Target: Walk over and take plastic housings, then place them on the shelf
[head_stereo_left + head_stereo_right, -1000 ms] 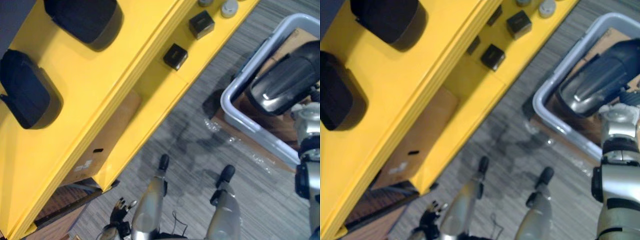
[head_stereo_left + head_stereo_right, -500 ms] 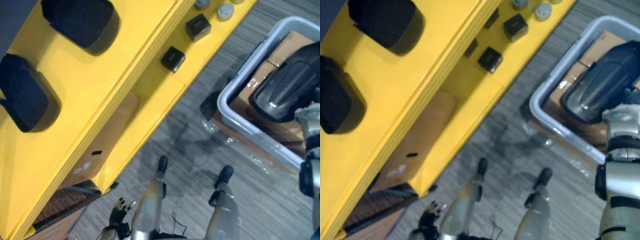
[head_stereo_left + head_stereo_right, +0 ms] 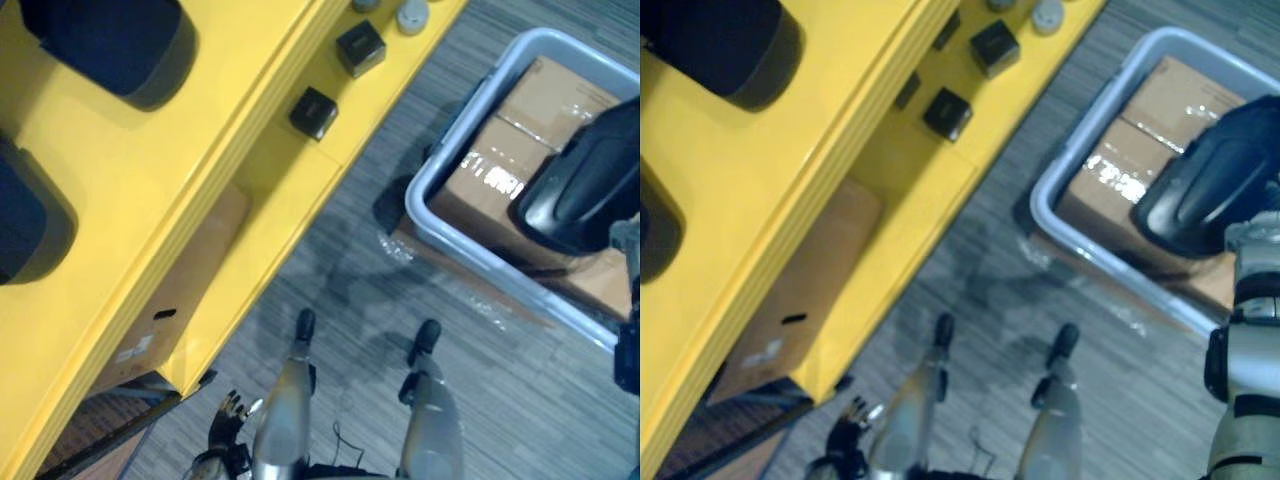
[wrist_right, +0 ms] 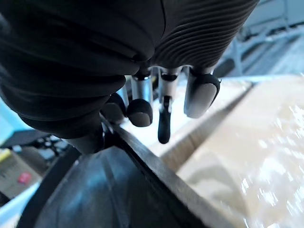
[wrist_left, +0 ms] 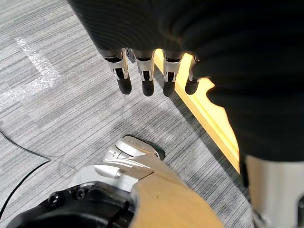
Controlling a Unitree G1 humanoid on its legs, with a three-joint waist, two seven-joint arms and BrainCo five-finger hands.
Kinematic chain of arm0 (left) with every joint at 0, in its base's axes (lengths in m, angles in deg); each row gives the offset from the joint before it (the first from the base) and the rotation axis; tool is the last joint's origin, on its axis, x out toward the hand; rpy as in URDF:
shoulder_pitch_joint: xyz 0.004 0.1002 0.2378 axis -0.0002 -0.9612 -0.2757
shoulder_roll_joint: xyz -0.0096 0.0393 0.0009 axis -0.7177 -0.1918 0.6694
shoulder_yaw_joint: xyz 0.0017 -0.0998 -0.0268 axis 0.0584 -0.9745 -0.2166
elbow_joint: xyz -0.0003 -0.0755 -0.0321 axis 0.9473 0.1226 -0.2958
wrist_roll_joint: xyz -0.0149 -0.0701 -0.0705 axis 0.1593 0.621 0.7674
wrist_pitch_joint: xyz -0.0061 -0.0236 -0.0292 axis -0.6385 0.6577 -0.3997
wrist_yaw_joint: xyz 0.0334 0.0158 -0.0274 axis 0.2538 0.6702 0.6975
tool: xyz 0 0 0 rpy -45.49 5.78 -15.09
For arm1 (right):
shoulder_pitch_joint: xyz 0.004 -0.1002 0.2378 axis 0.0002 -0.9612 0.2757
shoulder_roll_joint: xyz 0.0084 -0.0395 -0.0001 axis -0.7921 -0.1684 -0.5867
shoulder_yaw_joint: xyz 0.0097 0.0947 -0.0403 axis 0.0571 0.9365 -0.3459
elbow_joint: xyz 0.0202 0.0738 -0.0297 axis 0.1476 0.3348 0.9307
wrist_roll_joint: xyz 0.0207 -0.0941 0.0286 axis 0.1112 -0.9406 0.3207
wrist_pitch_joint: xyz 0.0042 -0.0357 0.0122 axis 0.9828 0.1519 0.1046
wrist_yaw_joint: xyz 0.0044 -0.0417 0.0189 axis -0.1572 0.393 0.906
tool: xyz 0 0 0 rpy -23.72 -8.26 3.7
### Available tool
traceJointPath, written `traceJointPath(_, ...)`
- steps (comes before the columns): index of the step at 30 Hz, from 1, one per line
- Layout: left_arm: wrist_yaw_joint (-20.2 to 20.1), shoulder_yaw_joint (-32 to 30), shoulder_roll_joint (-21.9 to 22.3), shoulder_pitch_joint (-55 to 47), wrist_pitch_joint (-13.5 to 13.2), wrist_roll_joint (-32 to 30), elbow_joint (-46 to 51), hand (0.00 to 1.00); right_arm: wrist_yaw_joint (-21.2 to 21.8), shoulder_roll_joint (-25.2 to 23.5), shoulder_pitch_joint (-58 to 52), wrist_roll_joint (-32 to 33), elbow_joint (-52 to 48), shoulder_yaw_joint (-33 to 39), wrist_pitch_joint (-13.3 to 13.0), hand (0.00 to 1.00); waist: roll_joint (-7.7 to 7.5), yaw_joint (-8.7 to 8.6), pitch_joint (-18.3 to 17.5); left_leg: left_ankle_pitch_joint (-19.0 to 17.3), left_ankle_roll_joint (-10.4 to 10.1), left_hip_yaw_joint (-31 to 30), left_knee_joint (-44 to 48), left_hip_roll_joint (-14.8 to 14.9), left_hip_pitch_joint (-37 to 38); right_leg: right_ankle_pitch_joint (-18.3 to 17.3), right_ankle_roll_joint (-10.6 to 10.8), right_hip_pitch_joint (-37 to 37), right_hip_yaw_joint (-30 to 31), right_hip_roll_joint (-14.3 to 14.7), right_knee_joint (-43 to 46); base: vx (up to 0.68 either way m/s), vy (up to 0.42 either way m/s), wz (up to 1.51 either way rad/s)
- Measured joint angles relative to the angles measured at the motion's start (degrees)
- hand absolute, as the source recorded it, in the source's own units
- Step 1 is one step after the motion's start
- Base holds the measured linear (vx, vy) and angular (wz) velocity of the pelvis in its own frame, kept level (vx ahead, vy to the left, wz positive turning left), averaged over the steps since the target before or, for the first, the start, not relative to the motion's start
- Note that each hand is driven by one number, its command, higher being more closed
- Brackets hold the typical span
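The right edge is cropping the black housing (image 3: 580, 190). At upper left, edges are cutting two shelf housings (image 3: 110, 45).

Eye views steeply down, share yellow shelf (image 3: 200, 130), grey bin (image 3: 416, 200); wrist views close, right perhaps at bin.

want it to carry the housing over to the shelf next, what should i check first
1. Grip: right hand has its fingers curled on the black housing: ok.
2. Black housing lifted clear of the grey bin: cannot tell, it hangs over the bin.
3. Spare hand: left hand is open and holds nothing: ok.
4. Bare spot on top of the yellow shelf, beside the shelved housings: ok.
5. Grip firm enough for walking: cannot tell.
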Motion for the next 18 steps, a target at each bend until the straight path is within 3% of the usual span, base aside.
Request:
traceJointPath(3, -0.68, 0.05, -0.31, 0.01, -0.4, 0.06, 1.37, 0.0, -2.62, 0.01, -0.88, 0.79, -1.59, 0.02, -1.95, 1.0, -0.11, 0.0, 0.07, -0.1, -0.14, 0.08, 0.0, 0.35, 0.0, 0.05, -0.08, -0.01, 0.05, 0.38, -0.11, 0.0, -0.01, -0.02)
traceJointPath(9, -4.52, 2.61, -0.94, 1.16, -0.24, 2.22, 9.97, 0.0, -3.0, 0.0, -2.6, 1.77, -2.68, 0.01, -5.84, 1.0, -0.19, -0.07, 0.2, -0.15, -0.22, 0.14, 0.13, 0.61, 0.0, 0.08, -0.16, -0.01, 0.12, 0.66, -0.11, 0.0, 0.0, 0.0)
traceJointPath(12, -8.0, 7.36, -1.44, 2.98, 1.99, 2.33, 16.46, 0.0, -3.49, -0.05, -2.94, 1.75, -2.73, 0.03, -7.7, 1.0, 0.01, -0.21, 0.42, -0.17, -0.24, 0.19, 0.18, 0.75, 0.01, 0.1, -0.22, -0.03, 0.16, 0.78, -0.11, 0.0, 0.0, 0.0)
traceJointPath(18, -14.29, 15.57, -0.05, 6.07, 9.73, 2.43, 23.12, 0.0, -3.58, -0.43, -2.88, 1.73, -4.61, -0.82, -10.42, 1.0, 0.11, -1.62, 0.49, -0.54, -0.27, 1.68, 0.2, 0.9, 0.68, 0.31, -0.42, -0.37, 1.62, 0.92, -0.21, 0.01, 0.0, -0.11)
